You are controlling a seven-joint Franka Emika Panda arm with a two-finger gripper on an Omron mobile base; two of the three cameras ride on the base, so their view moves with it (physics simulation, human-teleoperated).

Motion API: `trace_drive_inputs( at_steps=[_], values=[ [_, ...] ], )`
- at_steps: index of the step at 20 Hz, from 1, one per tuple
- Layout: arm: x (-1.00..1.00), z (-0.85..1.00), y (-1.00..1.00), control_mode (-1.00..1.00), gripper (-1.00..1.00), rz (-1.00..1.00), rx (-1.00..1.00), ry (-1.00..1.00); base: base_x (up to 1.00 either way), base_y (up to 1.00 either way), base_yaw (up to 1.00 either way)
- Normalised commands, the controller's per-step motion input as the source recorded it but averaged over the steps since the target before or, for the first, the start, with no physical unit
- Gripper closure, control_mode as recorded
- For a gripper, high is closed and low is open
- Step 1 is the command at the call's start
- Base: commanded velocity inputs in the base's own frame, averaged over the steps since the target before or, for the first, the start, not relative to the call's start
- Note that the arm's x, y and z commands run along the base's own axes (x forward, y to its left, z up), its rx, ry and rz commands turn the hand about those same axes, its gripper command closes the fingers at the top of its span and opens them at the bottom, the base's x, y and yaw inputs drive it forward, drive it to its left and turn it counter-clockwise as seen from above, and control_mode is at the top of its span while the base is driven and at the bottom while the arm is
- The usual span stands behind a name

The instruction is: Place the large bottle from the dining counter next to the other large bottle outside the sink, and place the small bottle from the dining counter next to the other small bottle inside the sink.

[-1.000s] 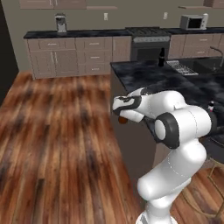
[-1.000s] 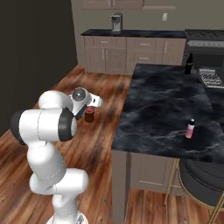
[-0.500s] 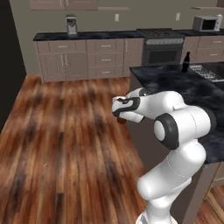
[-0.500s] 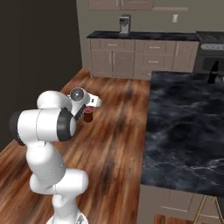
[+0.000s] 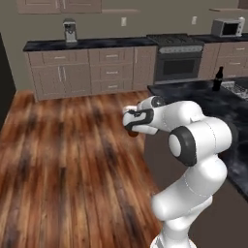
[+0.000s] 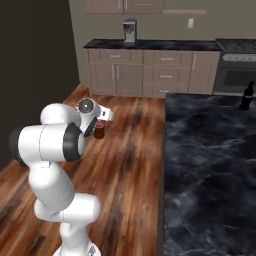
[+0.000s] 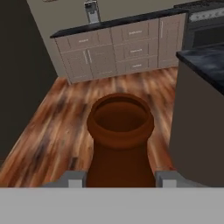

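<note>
The gripper [image 7: 119,177] has its two fingers [image 7: 73,178] pinching the brown bottle [image 7: 119,140] from either side, its hollowed base pointing out over the wooden floor [image 5: 63,160]. In the right base view the brown bottle [image 6: 99,133] hangs below the hand, well apart from the dining counter [image 6: 210,165]. The tall black bottle [image 6: 246,96] stands upright at that counter's far edge.

Background you see: back-wall kitchen.
Coffee machine [image 5: 70,30] on far counter, oven [image 5: 178,65] beside drawers, microwave [image 5: 225,27] right, wood floor [image 5: 63,164].
</note>
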Motion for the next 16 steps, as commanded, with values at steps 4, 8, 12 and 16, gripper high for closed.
trace_drive_inputs(
  at_steps=[4,8,12,16],
  values=[
    [0.00,0.00,0.00,1.00,1.00,0.00,0.00,0.00,0.77,0.51,-0.25],
    [0.00,0.00,0.00,1.00,1.00,0.00,0.00,0.00,0.68,0.53,-0.27],
    [0.00,0.00,0.00,1.00,1.00,0.00,0.00,0.00,0.66,0.56,-0.28],
    [0.00,0.00,0.00,1.00,1.00,0.00,0.00,0.00,0.71,0.63,-0.27]
  ],
)
